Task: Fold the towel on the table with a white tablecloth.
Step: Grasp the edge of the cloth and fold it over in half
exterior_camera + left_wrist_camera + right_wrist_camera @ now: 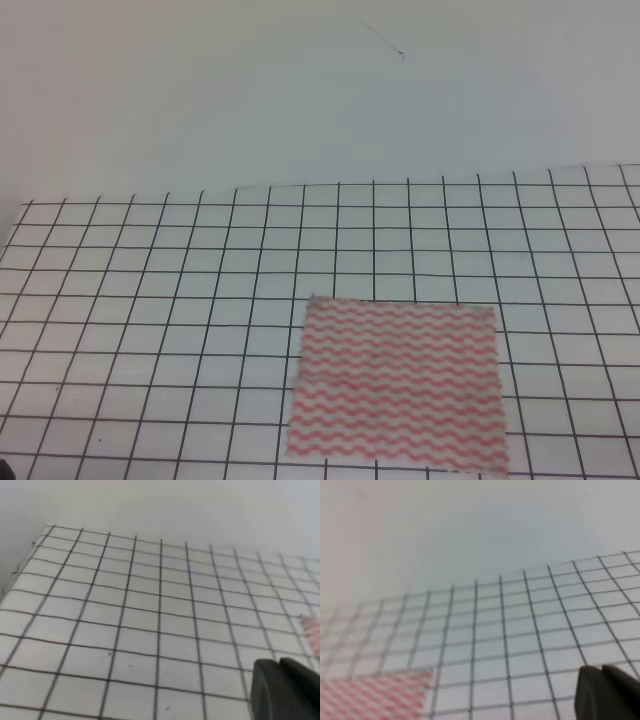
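Note:
The towel (397,380) lies flat and unfolded on the white grid tablecloth (150,300) that covers the table, at the front right of the middle in the exterior view. Neither gripper shows in that view. In the left wrist view only a dark part of my left gripper (282,690) shows at the lower right, above the tablecloth (125,630), with a towel corner (312,630) at the right edge. In the right wrist view a dark part of my right gripper (605,695) shows at the lower right, and the towel (375,695) lies at the lower left. Both grippers are apart from the towel.
A plain white wall (300,90) rises behind the table's far edge. The table's left edge (15,225) shows at the far left. A small dark shape (4,468) sits at the bottom left corner.

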Robot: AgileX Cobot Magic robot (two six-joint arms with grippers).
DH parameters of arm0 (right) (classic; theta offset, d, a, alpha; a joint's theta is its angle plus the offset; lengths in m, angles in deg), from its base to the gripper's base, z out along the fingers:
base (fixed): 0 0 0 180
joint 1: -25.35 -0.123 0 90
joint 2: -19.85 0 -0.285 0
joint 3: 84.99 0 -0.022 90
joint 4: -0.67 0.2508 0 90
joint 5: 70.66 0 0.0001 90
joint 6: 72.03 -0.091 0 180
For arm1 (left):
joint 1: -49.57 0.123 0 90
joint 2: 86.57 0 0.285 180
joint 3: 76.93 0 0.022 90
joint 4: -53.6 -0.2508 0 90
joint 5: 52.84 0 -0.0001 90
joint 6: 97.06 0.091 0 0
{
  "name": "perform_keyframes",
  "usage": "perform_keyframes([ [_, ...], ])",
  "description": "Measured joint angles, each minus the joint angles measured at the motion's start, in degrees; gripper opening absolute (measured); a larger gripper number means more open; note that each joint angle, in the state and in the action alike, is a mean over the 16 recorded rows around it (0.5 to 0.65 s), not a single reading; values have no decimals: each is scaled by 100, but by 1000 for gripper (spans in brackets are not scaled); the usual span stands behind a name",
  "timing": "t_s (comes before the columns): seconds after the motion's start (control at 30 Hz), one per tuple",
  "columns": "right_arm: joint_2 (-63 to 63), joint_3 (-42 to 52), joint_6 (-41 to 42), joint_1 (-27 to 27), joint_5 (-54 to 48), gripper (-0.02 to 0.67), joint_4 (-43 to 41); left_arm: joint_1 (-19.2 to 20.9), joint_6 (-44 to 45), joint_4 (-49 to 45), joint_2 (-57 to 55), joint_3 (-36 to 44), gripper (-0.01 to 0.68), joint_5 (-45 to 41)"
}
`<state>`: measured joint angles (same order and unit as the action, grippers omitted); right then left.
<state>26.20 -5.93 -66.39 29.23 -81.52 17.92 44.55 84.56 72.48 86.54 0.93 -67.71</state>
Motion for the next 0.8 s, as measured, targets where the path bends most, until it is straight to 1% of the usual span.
perform_keyframes([
  [0.17,3,3,-88,0,436,-3,1271,0,-56,1244,0,-11,-1,234],
  [0.33,6,3,-175,0,712,-2,2175,0,-93,2733,-5,-34,-1,419],
  [0.57,6,-8,-195,0,706,-2,2813,0,-104,4374,-5,-23,-1,598],
  [0.7,6,-85,0,0,675,-3,3092,0,-46,4839,-5,-34,-1,643],
  [0.8,10,-257,357,0,555,-3,3264,0,165,4997,0,-43,-1,637],
])
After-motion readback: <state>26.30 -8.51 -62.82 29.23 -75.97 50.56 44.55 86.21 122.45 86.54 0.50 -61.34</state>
